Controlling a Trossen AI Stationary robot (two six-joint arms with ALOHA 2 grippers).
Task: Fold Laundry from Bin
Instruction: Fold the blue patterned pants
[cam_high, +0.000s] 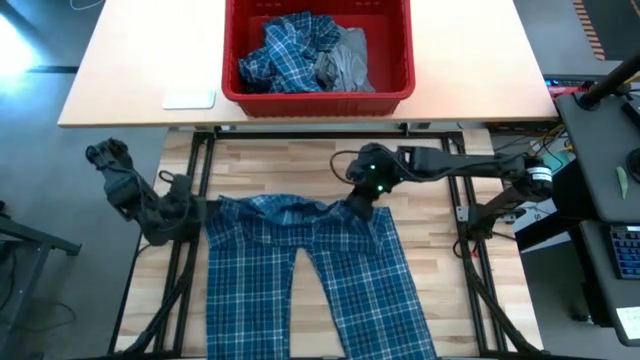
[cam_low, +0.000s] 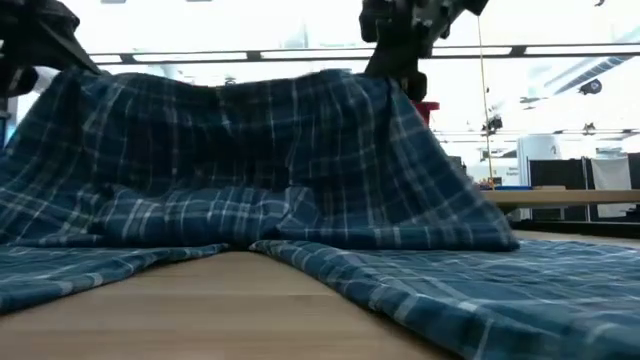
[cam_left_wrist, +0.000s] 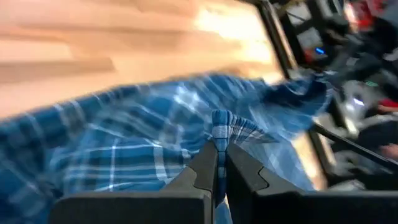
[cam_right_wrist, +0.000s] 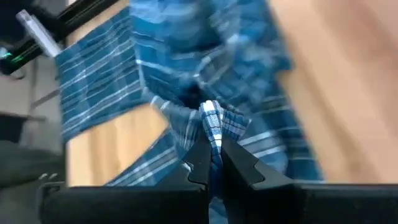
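The left gripper (cam_high: 190, 212) is clamped on one waist corner of the blue plaid trousers (cam_high: 300, 280) near the tabletop's left edge, and the right gripper (cam_high: 358, 203) pinches the other corner toward the middle, legs trailing to the front edge. This looks like the spreading step; next, both arms should lower evenly and lay the waistband flat. The red bin (cam_high: 318, 95) at the back edge holds more laundry (cam_high: 300, 55); no writing is readable.

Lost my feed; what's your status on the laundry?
Left claw and right claw both shut on the plaid pants' waistband, lifting it. Legs trail on the table. More clothes wait in the red bin. Nothing blocking.
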